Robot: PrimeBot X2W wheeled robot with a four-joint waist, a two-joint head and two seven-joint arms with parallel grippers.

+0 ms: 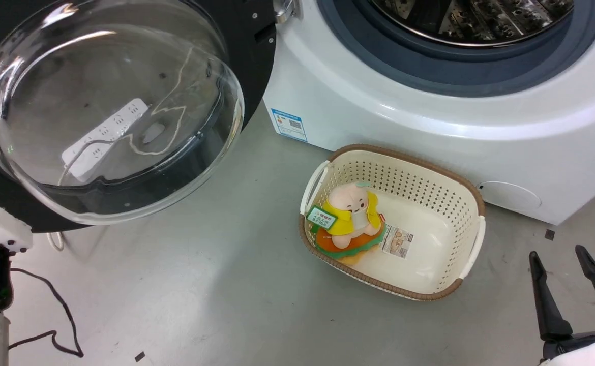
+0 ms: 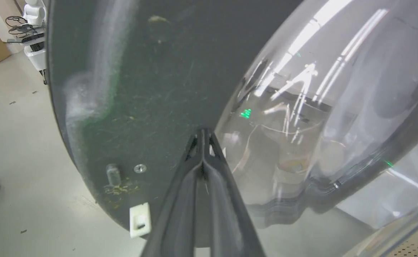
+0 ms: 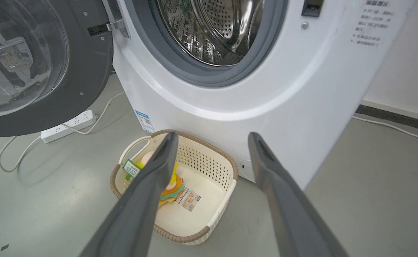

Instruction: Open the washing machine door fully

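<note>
Left fingers (image 2: 202,142) pressing together at the washing machine door (image 2: 152,89), right fingers (image 3: 268,167) hanging spread over grey floor (image 3: 51,200), cream basket (image 3: 202,157) lying beyond their tips, beside the washing machine (image 3: 266,89).

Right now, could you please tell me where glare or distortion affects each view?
Head view: glare streaks cross the glass of the washing machine door, which warps the power strip behind it. Left wrist view: bright reflections smear that glass. Right wrist view: sharp, the washing machine slightly bowed.

Left gripper (image 2: 202,137) with fingers (image 2: 178,207) pressed together, right gripper (image 1: 557,256) low at the right, fingers spread apart
</note>
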